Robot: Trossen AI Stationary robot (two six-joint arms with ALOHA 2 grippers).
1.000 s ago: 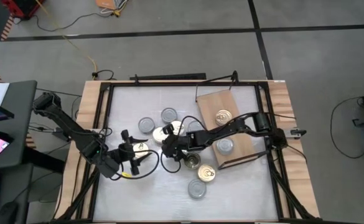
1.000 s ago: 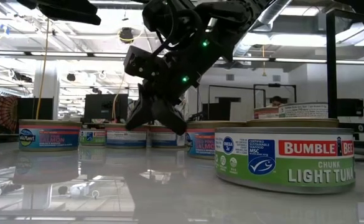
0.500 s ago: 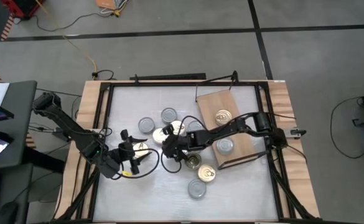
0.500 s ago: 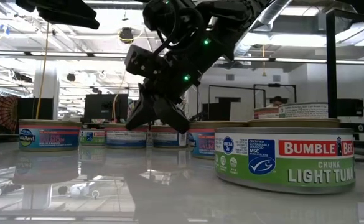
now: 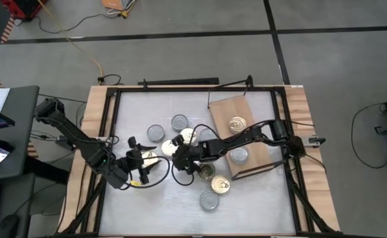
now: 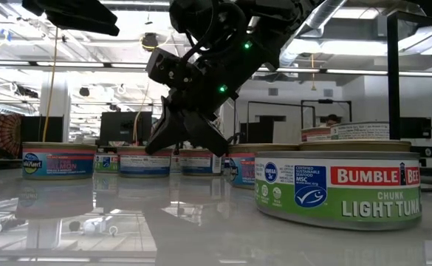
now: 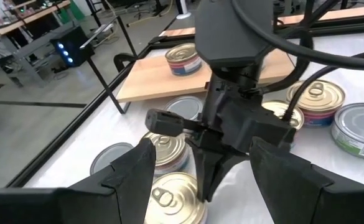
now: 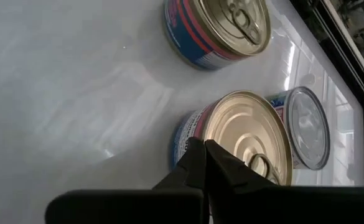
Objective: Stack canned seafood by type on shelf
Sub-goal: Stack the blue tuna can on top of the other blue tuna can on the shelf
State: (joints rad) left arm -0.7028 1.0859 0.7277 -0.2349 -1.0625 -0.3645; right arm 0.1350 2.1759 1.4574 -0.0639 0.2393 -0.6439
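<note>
The shelf (image 5: 223, 109) is a light wooden board at the table's right; one gold-lid tin (image 5: 238, 123) and one silver-lid tin (image 5: 238, 155) stand on it. Several more tins stand on the white table around the middle. My right gripper (image 5: 178, 155) is shut and low beside a gold-lid tin (image 5: 169, 148), which also shows in the right wrist view (image 8: 244, 134). My left gripper (image 5: 142, 164) is open just left of it, its fingers high above another gold-lid tin (image 7: 172, 202) without touching it. My right gripper has its shut fingertips (image 8: 197, 149) against the side wall (image 8: 183, 140) of the gold-lid tin, just under the rim. The fingers slant down at it from the table's right. The tin stands upright on the table.
Two silver-lid tins (image 5: 155, 133) (image 5: 179, 122) and a gold one (image 5: 188, 135) crowd the far side of the grippers. Two gold tins (image 5: 206, 172) (image 5: 219, 185) and a silver one (image 5: 209, 201) sit nearer. A black frame (image 5: 114, 99) rims the table.
My right gripper has stayed shut and crept a little toward the table's near side. The gold-lid tin at its fingertips has slid slightly left and nearer, toward my left gripper, still upright on the table.
</note>
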